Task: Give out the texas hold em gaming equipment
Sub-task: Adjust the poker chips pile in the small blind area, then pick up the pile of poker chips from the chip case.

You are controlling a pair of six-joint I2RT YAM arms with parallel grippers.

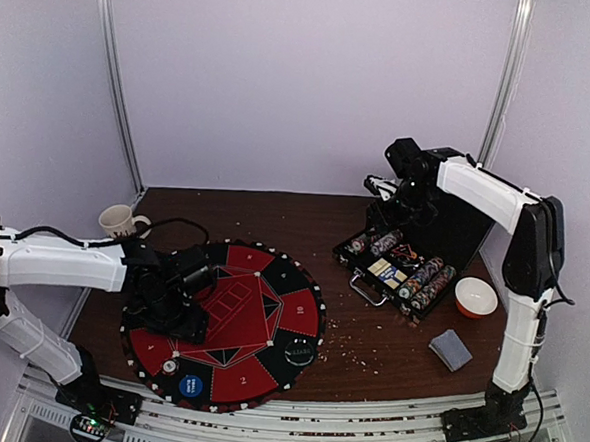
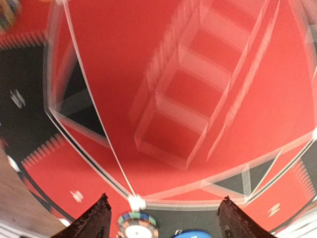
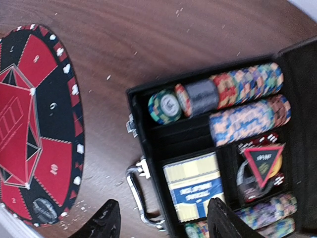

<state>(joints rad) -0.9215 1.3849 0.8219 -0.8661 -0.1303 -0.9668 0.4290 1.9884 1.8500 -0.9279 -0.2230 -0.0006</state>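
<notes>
**Chips in Case, One Chip on Mat**

The striped poker chips [image 3: 233, 87] are sitting in rows inside the black case [image 3: 302, 74]. A single chip [image 2: 137, 225] is lying on the mat [image 2: 163, 74] below your left gripper [image 2: 164, 198], whose jaws are standing wide and empty. Your right gripper [image 3: 163, 201] is hovering open above the case. Descending off-centre risks toppling a row or snagging the handle [image 3: 136, 191].

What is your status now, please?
Left gripper open, empty, over mat; one chip beneath. Right gripper open above case; chips in their rows. Nothing in the way.
</notes>
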